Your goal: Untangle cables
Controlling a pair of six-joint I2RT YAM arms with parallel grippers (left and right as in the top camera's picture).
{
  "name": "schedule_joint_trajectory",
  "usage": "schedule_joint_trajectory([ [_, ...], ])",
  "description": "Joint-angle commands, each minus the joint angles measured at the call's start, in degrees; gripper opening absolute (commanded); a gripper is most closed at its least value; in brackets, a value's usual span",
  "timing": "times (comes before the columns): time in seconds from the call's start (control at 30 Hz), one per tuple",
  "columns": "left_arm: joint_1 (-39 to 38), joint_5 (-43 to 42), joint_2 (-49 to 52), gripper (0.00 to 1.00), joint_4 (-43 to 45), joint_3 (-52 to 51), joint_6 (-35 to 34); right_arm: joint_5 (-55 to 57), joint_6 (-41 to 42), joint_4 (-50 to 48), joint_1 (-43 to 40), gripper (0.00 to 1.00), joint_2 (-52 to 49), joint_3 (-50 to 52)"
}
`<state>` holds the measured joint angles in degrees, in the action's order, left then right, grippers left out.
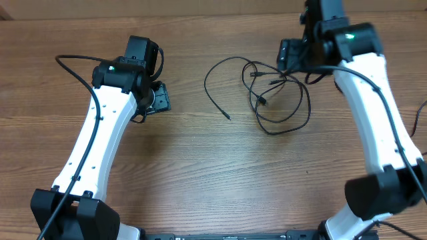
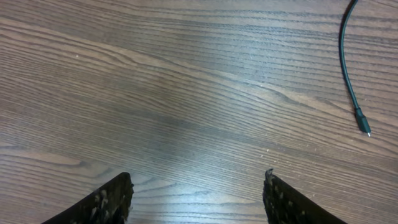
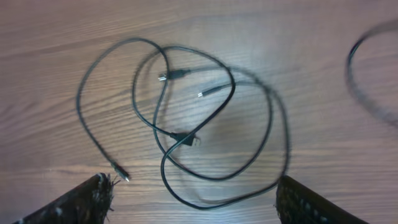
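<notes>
Wood-grain table (image 1: pixel 200 173) beneath both arms. At left: left gripper (image 2: pixel 198 175) spread wide, gripping nothing, above the wood. Centre-right: cables (image 3: pixel 186 138) lying on table in loose overlapping loops, one strand trailing leftward, its plug end (image 2: pixel 367 130) lying free. At right: right gripper (image 3: pixel 194 180) spread wide, empty, poised above the loops.

Tangled black cables (image 3: pixel 185 138) on wooden table (image 3: pixel 50 37), tool (image 3: pixel 194 183) spread wide above

No legible text or labels.
</notes>
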<state>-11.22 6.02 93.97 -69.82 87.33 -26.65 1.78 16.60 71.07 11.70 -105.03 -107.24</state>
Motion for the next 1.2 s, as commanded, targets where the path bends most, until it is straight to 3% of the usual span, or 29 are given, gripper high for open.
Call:
schedule_joint_trajectory([
  [0.0, 0.0, -0.8, -0.7, 0.67, 0.0, -0.5, -0.3, -0.7, 7.6, -2.4, -0.2, 0.87, -1.5, 3.3],
  [0.07, 0.0, -0.8, -0.7, 0.67, -0.2, -0.5, -0.3, -1.4, 7.7, -5.8, -0.2, 1.00, -2.0, 6.4],
  [0.33, 0.0, -0.8, -0.7, 0.67, -0.4, -0.5, -0.3, -4.5, 7.8, -18.5, -0.2, 1.00, -2.1, 17.5],
  [0.63, -0.1, -0.8, -0.7, 0.68, -0.4, -0.5, -0.3, -3.0, 22.2, -31.0, -0.1, 1.00, -2.5, 30.8],
  [0.8, 0.0, -1.2, -0.7, 0.68, -0.4, -0.5, -0.3, -3.2, 22.6, -40.3, 0.5, 0.92, -2.5, 35.5],
  [0.9, 0.0, -1.2, -0.7, 0.68, -0.4, -0.5, -0.3, -3.2, 23.2, -43.6, 0.9, 0.75, -2.5, 36.9],
  [1.17, 0.0, -1.2, -0.7, 0.67, -0.7, -0.5, -0.3, -1.2, 30.4, -44.4, 2.6, 0.59, -2.5, 38.8],
])
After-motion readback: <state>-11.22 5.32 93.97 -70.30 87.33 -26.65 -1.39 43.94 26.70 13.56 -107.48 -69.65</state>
